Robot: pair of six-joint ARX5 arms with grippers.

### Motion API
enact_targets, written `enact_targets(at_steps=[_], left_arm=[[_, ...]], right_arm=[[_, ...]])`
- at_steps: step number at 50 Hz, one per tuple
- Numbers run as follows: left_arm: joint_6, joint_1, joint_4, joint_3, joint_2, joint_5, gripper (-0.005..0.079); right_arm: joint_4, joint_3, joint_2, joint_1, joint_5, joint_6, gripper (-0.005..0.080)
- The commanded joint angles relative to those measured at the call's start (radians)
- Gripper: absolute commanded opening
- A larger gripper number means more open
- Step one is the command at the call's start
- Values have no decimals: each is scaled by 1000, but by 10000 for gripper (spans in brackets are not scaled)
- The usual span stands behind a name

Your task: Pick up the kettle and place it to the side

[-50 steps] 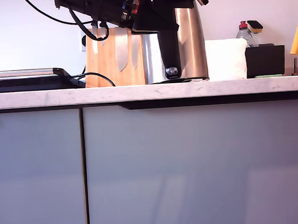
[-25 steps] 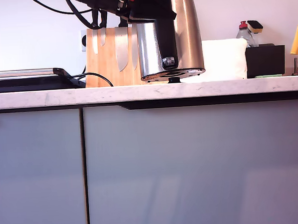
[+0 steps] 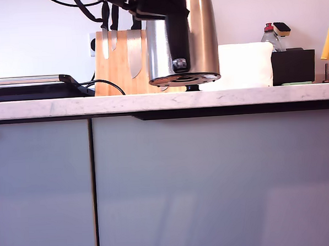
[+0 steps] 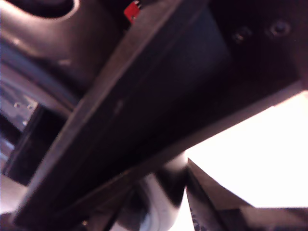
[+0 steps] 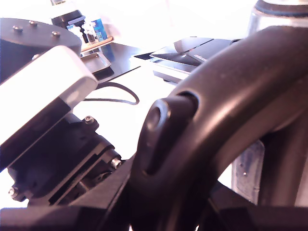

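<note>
The kettle (image 3: 196, 38) is up off the marble counter (image 3: 163, 101) right now, hanging a little above it with its round underside showing and tipped slightly toward the camera. Its small black base (image 3: 192, 88) sits on the counter right under it, apart from the kettle's bottom. Black arm hardware is bunched over the kettle's top and handle (image 3: 177, 37) in the exterior view, with cables looping away toward that view's left.

My second gripper (image 5: 159, 211) is right at the handle – the second wrist view is filled by the fat black curve of the handle with its oval button, and the gripper body sits pressed in under and beside it. It looks clamped around the handle, though the fingertips themselves are hidden behind the plastic. A strip of brushed steel shows just past the handle.

My first gripper's own view is mostly dark close-up: a long black bar running diagonally, something red at the edge, a blown-out white patch. I can't tell whether that one is wide, narrow or holding anything.

Behind the kettle stands the wooden knife block (image 3: 120, 62) with blades showing, and a white block (image 3: 244, 65) sits on the kettle's other side. Further off toward the exterior view's right – a black box (image 3: 293, 66) and a bottle (image 3: 270, 37).
</note>
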Motion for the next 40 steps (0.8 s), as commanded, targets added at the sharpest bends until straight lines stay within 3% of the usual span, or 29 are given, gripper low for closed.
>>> enact_targets(at_steps=[1, 27, 40], left_arm=[[23, 53, 20, 54, -57, -50, -23], [36, 138, -159, 54, -122, -73, -23], [50, 178, -243, 54, -127, -73, -23]], right_arm=[[55, 89, -85, 30, 15, -91, -11], [95, 95, -22, 89, 16, -89, -11], [77, 180, 62, 125, 14, -86, -11]])
